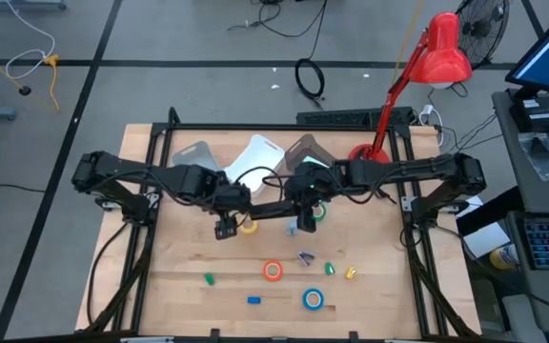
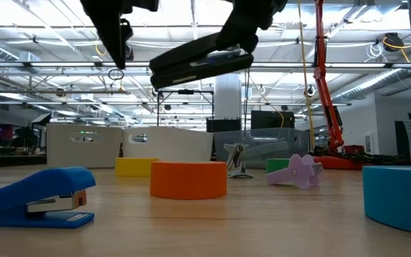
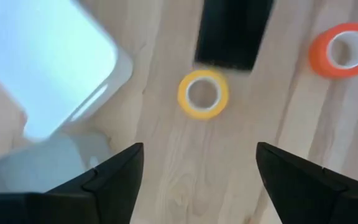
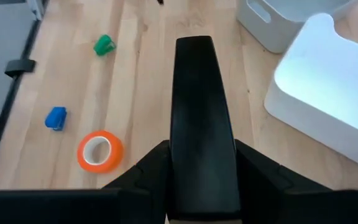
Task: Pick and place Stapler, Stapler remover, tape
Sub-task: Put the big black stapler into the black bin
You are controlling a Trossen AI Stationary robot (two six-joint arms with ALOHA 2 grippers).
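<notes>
Nearest the low camera, a small blue stapler (image 2: 41,198) sits at the left on the wooden desk (image 1: 370,300), and no brand, label or writing can be read on it or on anything else. Right of it comes the orange tape roll (image 2: 188,178), with the yellow tape roll (image 2: 135,166) farther back, then a silver staple remover (image 2: 237,158), a purple staple remover (image 2: 296,171), and the blue tape roll (image 2: 399,197) at the right edge. From above, the left end effector (image 1: 225,230) hangs over the desk with its fingers (image 3: 114,180) spread wide and holding nothing; the yellow roll lies just beside it, flat on the wood. The right end effector (image 1: 305,211) is pinching a long black stapler (image 4: 201,124), which it holds level above the desk, pointing toward the left arm. A green tape roll (image 1: 318,212) lies just beside that end effector. White bins (image 1: 255,160) stand at the back of the desk, and a red lamp (image 1: 427,67) rises at the back right.
</notes>
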